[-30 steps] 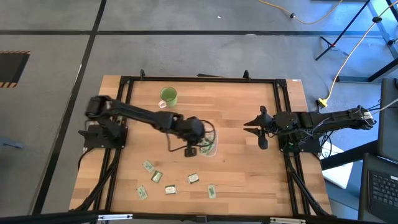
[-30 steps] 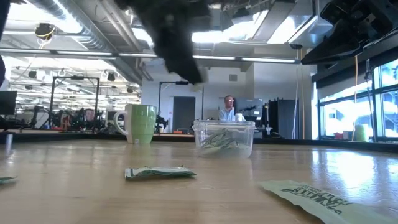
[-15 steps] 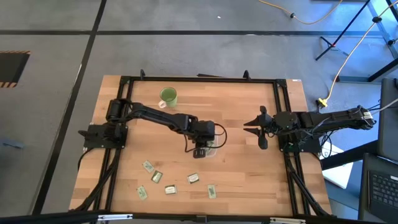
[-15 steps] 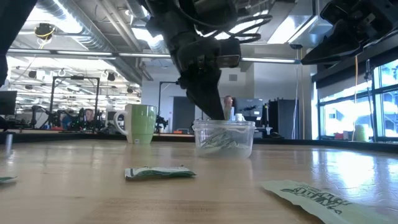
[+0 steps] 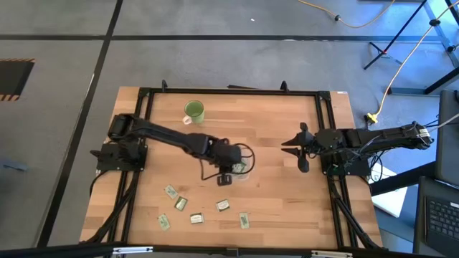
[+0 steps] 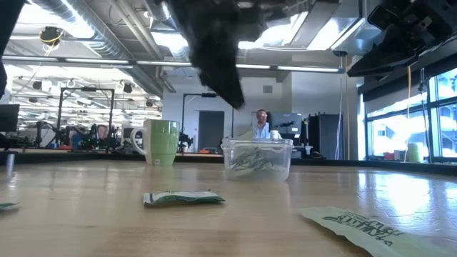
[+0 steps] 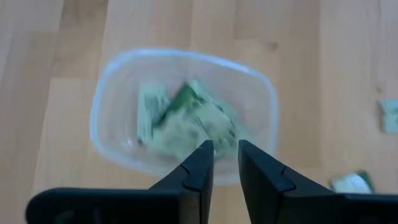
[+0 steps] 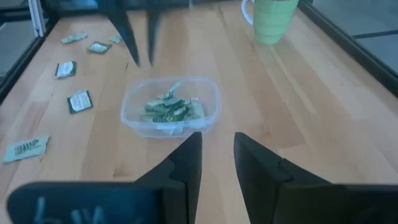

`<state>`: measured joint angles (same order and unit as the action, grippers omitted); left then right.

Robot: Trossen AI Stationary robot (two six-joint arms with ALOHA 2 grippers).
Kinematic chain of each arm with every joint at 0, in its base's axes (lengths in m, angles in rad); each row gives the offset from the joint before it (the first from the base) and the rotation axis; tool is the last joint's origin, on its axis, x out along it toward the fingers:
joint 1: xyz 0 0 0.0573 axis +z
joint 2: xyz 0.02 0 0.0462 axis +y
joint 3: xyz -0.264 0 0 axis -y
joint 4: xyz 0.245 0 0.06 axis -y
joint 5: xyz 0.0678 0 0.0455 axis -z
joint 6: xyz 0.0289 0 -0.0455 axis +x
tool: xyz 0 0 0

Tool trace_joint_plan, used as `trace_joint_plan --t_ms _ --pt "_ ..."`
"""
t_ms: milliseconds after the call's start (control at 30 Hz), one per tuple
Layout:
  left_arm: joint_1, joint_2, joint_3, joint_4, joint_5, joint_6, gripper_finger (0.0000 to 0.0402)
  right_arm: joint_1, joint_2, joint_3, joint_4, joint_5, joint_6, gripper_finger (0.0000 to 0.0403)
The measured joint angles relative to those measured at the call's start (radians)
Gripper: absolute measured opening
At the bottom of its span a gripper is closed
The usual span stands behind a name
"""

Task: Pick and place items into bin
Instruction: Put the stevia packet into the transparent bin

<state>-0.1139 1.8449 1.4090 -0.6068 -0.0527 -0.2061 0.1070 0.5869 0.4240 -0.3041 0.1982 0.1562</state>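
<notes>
Half a second ago the left gripper point(image 5: 224, 174) hung directly over the bin point(image 5: 239, 168), dipping toward its mouth in the low view; now it has drawn back toward the lower left of the tub and risen, so that in the low view only a dark blurred arm shows at the top centre, clear of the bin's rim. Its fingers point(image 7: 198, 169) stand narrowly parted with nothing between them, which suggests a packet has just been let go.

The bin sits at the centre of the table point(image 5: 287, 129) in the high view, right of the green mug point(image 5: 193, 110), and holds a heap of packets point(image 7: 186, 121), so a good share of the work looks done. Six loose packets point(image 5: 196, 218) remain in a scattered row along the lower part of the high view, below and left of the bin; each has yet to be picked up and dropped in.

The right gripper point(image 5: 301, 147) waits at the right side of the table, well apart from the bin, fingers point(image 8: 186, 165) slightly spread and empty.
</notes>
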Motion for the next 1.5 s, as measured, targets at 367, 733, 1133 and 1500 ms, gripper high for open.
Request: trace_joint_plan --t_ms 367,733,1133,1500 --pt "-0.280 -0.088 0.000 -0.456 -0.207 -0.643 0.0070 0.000 0.000 0.000 -0.035 0.000 -0.004 0.0097" --pt "-0.496 -0.080 -0.105 -0.599 -0.182 -1.128 0.0070 0.000 0.000 0.000 -0.028 0.000 -0.003 0.0097" --pt "-0.517 -0.128 -0.330 -0.435 -0.045 -1.131 0.0063 0.000 0.000 0.000 0.058 0.003 -0.005 0.0097" --pt "-0.520 -0.227 -0.526 -0.226 -0.021 -1.160 0.0047 0.000 0.000 0.000 0.122 0.003 -0.009 0.0097"
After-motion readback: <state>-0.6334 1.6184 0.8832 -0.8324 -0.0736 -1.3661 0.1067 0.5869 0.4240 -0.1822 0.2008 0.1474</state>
